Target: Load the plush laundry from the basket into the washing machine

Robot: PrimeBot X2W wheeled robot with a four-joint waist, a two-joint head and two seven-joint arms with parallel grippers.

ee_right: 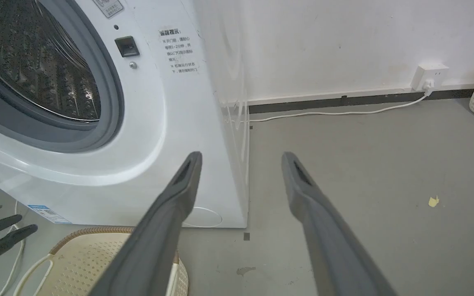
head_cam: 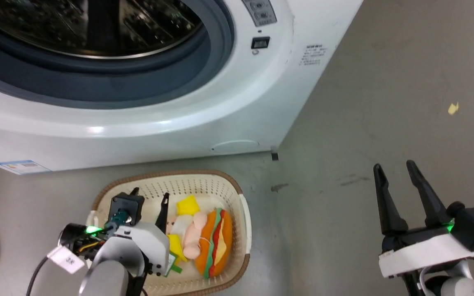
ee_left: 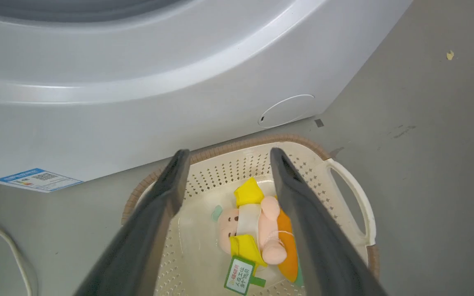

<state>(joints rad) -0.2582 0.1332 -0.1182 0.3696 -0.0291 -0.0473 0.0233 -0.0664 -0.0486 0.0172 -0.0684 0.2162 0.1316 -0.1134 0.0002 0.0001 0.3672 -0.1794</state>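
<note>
Hanging over the basket (head_cam: pixel 196 187), the left claw (head_cam: pixel 150 194) gapes wide with nothing gripped, fingers angled down toward the toys. The basket sits on the floor (head_cam: pixel 385 82), at six o'clock from the washer (head_cam: pixel 220 107) and just beside its front. Inside, the pink plush (ee_left: pixel 261 230) lies near the middle, with the burger (head_cam: pixel 216 242) pressed against it at three o'clock. In the left wrist view one finger hides most of the burger, leaving an orange sliver. In the head view the left arm covers the basket's seven o'clock corner, and the drum (head_cam: pixel 97 24) is cut off at twelve. The right claw (head_cam: pixel 394 165) is empty and spread, well apart at three o'clock.
</note>
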